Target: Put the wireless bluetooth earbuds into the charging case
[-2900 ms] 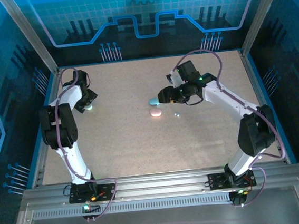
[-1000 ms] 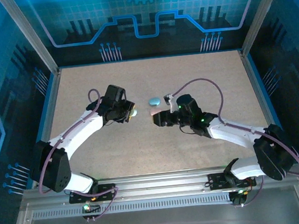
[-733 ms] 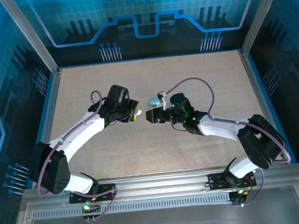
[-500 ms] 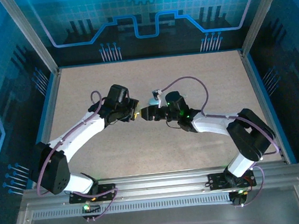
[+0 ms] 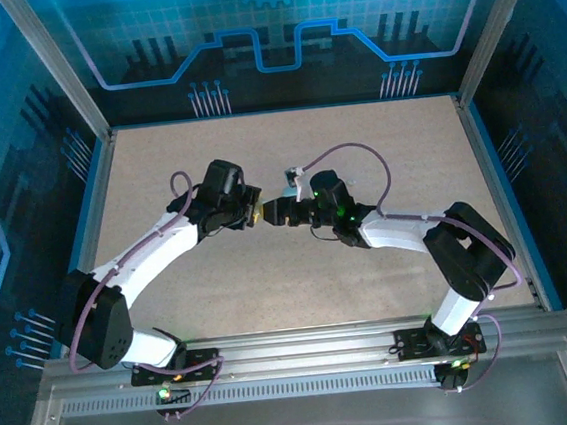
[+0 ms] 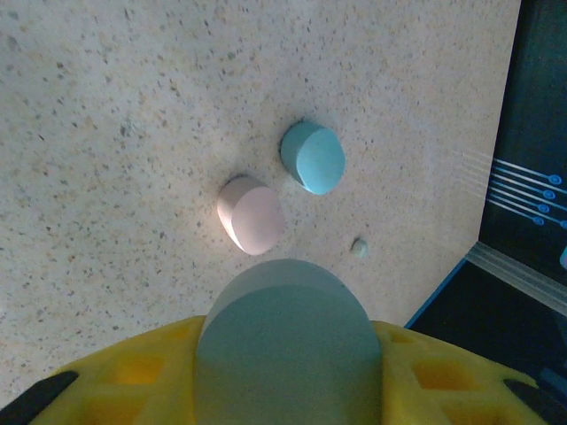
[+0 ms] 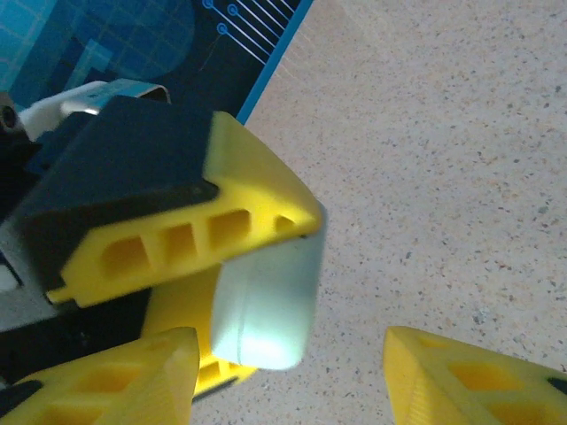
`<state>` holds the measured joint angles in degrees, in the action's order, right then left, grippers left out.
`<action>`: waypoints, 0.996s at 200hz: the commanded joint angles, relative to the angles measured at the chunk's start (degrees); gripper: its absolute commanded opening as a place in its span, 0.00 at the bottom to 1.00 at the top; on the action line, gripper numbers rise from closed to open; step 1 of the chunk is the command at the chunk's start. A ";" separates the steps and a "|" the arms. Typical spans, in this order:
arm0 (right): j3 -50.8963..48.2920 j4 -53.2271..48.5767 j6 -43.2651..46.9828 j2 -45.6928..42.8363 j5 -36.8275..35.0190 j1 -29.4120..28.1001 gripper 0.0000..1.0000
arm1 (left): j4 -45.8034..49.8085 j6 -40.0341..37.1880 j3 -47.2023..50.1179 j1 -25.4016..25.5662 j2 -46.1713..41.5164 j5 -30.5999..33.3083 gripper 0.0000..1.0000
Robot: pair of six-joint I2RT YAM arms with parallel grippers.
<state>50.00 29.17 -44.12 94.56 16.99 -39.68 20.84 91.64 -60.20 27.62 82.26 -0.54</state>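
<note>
My left gripper (image 5: 252, 213) is shut on a pale green oval charging case (image 6: 283, 310), held above the table between its yellow fingers (image 6: 124, 372). The same case (image 7: 266, 301) hangs just in front of my right gripper (image 7: 288, 376), whose jaws stand open on either side of it without touching. In the top view the right gripper (image 5: 276, 213) meets the left one tip to tip at mid-table. One tiny pale earbud (image 6: 359, 248) lies on the table near a pink case (image 6: 251, 214) and a blue case (image 6: 313, 158).
The blue case (image 5: 289, 186) peeks out just behind the right wrist. A blue rail (image 6: 443, 288) edges the speckled tabletop (image 5: 220, 279), with a dark wall beyond. Both forearms cross the middle of the table.
My right gripper has slid left across the table until its open jaws reach the case held by the left gripper. The left arm has moved far to the right and up.
</note>
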 commanded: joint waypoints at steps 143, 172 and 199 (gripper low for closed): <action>3.32 -3.40 -3.81 -2.71 5.96 3.32 0.21 | -14.85 -22.43 1.41 0.90 -6.78 2.57 0.73; 5.02 -11.02 -5.10 -7.58 19.55 10.68 0.20 | -31.73 -52.58 7.28 0.84 -12.71 0.84 0.78; 8.18 -14.70 -11.16 -8.72 37.01 18.35 0.20 | -47.22 -80.53 16.25 0.84 -18.13 -9.45 0.75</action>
<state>54.04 20.47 -50.33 87.90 35.73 -26.30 -8.29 44.29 -50.04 28.29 68.42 -1.56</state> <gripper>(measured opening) 0.271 0.755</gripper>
